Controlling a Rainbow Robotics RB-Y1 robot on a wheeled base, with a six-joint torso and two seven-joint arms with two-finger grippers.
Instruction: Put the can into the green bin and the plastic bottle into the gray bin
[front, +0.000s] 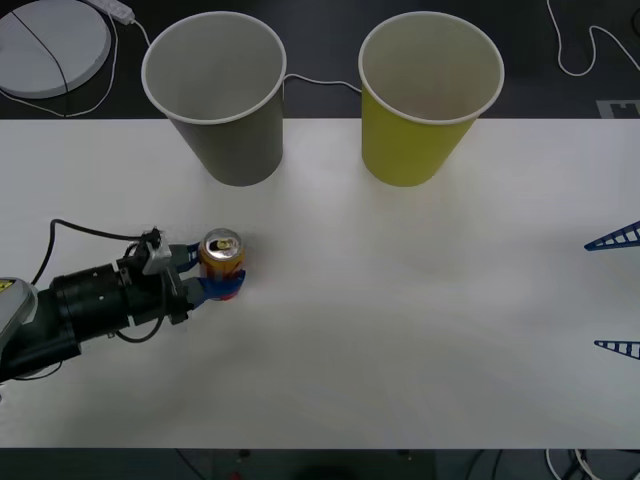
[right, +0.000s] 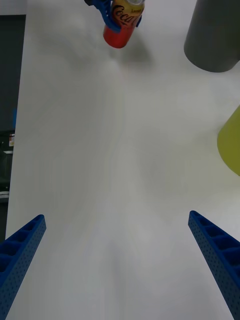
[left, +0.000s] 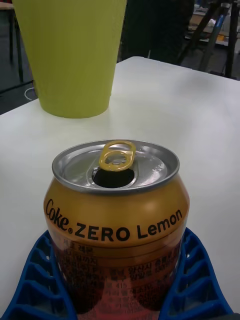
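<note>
A white counter (front: 400, 330) spans the front view, its far edge meeting a dark floor behind. On that floor at the far left lies a round pale grey disc (front: 45, 45), crossed by a thin dark line. A white power strip (front: 115, 8) sits just beside the disc. Thin white cables (front: 320, 82) run along the floor past the counter's far edge, and another white cable (front: 590, 50) loops at the far right.
</note>
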